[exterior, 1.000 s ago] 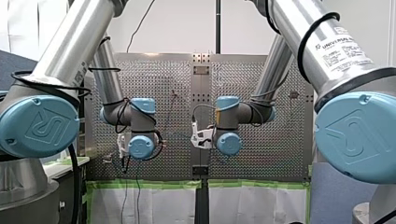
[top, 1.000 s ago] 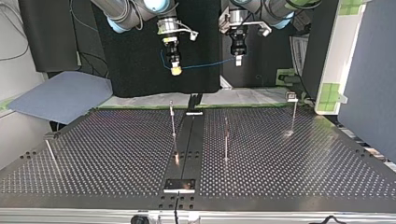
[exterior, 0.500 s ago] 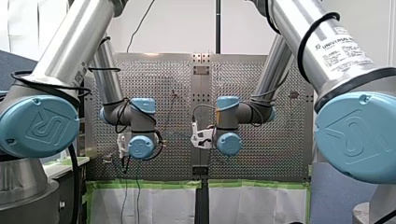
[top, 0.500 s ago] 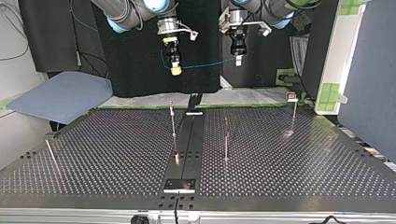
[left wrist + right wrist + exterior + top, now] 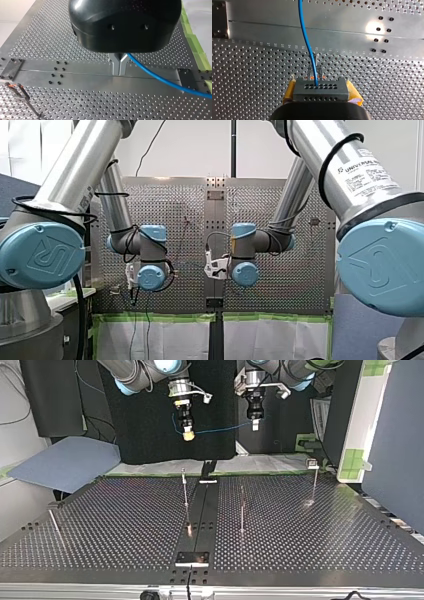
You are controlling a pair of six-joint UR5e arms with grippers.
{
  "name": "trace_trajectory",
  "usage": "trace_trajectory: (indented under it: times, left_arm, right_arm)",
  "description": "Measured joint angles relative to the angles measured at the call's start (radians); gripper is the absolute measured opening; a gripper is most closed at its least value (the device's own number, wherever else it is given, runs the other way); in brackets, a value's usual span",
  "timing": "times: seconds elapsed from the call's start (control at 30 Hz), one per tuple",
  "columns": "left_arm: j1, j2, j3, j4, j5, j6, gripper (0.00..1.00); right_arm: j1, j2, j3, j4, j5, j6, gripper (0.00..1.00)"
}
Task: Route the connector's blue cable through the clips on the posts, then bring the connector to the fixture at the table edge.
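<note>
Connector [image 5: 320, 89] between right pincer's [image 5: 322, 94] yellow pads [image 5: 290, 91], blue cable [image 5: 304, 32] in left pincer [image 5: 119, 68].

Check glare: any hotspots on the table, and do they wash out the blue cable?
Right wrist view: one bright hotspot on the centre plate beside the screw holes, clear of the blue cable. Top view: small glints near two posts, cable plain against the dark backdrop. Left wrist view: even light, no hotspot on the cable. Front view: cable barely discernible.
</note>
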Motion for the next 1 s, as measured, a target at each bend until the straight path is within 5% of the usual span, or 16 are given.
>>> trace_trajectory:
  times: [0.4, 0.77, 1.0]
  left_arm:
    - [0.005, 0.000, 0.003, 0.005, 0.000, 0.001, 0.00]
    - [0.006, 0.000, 0.003, 0.006, 0.000, 0.002, 0.00]
    - [0.006, 0.000, 0.003, 0.006, 0.000, 0.002, 0.00]
  right_arm:
    - [0.003, 0.006, 0.001, 0.006, -0.001, -0.001, 0.00]
    - [0.009, 0.101, 0.001, 0.035, -0.003, -0.003, 0.00]
    - [0.009, 0.110, 0.001, 0.035, -0.003, -0.003, 0.00]
